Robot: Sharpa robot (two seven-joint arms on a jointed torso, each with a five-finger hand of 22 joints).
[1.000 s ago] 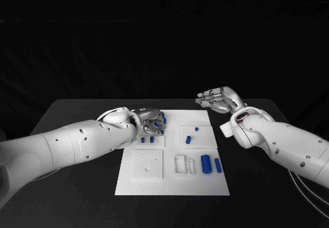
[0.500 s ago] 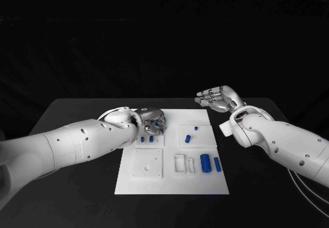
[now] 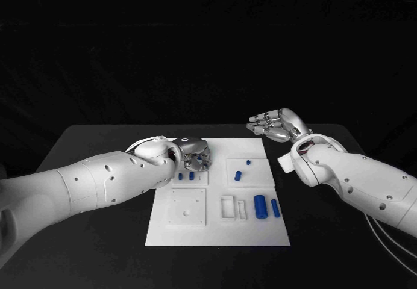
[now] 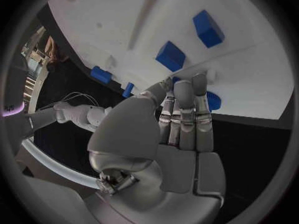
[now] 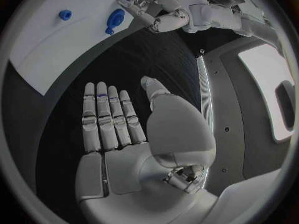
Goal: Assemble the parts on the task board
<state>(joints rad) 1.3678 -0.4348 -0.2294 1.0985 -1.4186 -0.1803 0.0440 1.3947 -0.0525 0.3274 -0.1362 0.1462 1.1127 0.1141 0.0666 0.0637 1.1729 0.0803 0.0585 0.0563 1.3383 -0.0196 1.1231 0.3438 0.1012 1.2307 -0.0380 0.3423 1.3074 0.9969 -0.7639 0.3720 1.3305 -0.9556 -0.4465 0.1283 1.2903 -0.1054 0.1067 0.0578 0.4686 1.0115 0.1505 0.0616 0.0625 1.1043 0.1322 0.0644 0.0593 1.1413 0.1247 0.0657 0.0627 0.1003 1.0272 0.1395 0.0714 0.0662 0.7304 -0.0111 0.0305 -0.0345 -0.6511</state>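
Black table (image 3: 104, 141) under the task board (image 3: 217, 235); left hand (image 3: 193, 152), grasp unclear, needs slow fingertip work at 11 o'clock; right hand (image 3: 273, 125) empty, fingers straight

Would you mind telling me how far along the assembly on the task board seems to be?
Early, it seems. On the task board, two small blue parts sit in a left recess near the left robot hand, whose fingertips reach down at the board's far left corner; whether it holds anything is unclear. Two larger blue parts lie loose at the right. The right robot hand hovers open off the board.
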